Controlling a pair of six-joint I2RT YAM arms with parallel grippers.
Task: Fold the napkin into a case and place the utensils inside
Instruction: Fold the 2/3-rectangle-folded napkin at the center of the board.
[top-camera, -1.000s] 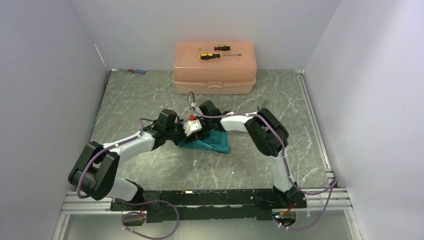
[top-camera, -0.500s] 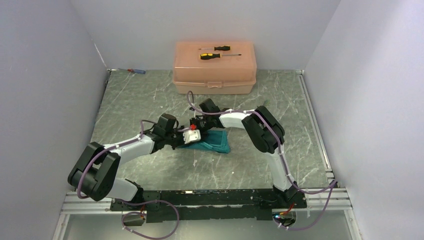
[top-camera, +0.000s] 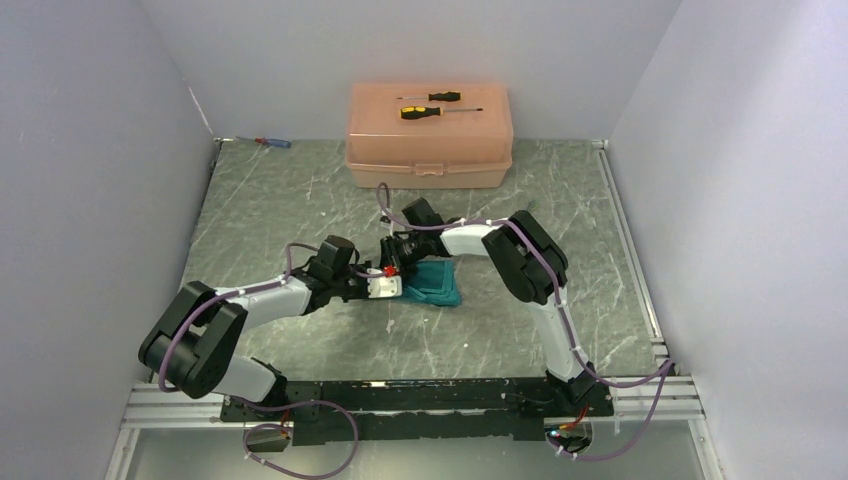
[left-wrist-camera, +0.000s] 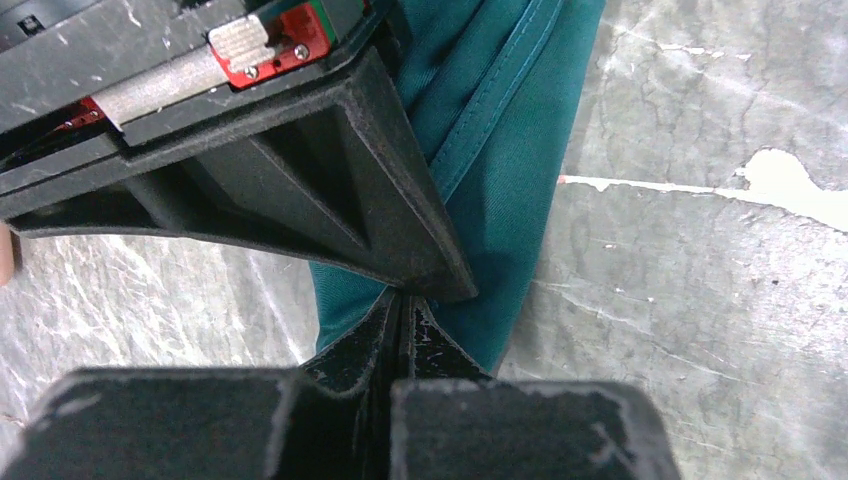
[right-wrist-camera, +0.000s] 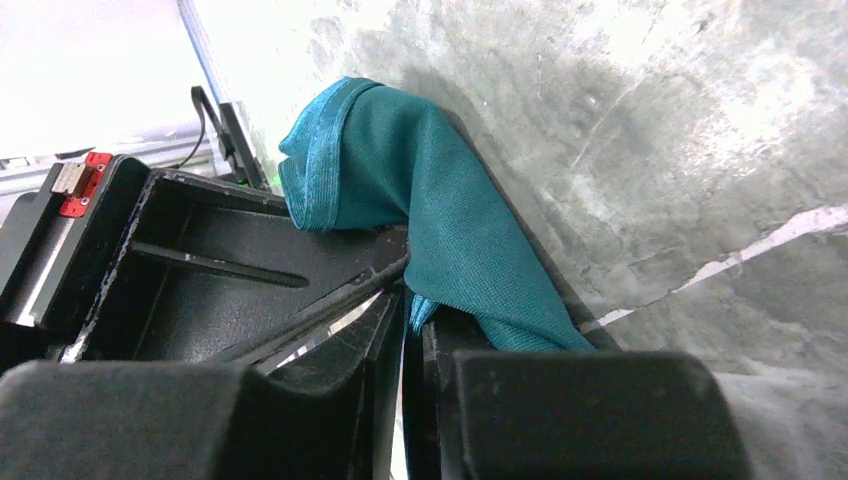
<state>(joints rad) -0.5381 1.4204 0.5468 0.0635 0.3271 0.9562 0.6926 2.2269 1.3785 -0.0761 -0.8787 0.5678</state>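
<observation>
Meanwhile, left hand (left-wrist-camera: 400, 305) clenched against the napkin (top-camera: 432, 285) bunched on the tabletop (top-camera: 300, 200), right hand (right-wrist-camera: 405, 320) nipping a fold: opposing tugs could slip the slick cloth free, undoing the folding.

I count: napkin (top-camera: 437, 284) 1 | box (top-camera: 430, 150) 1 | screwdrivers (top-camera: 436, 98) on box 2 | small screwdriver (top-camera: 272, 142) left of box 1

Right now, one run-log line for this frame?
step: folding napkin | left gripper: shut beside napkin | right gripper: slightly open on napkin | utensils: not in view
</observation>
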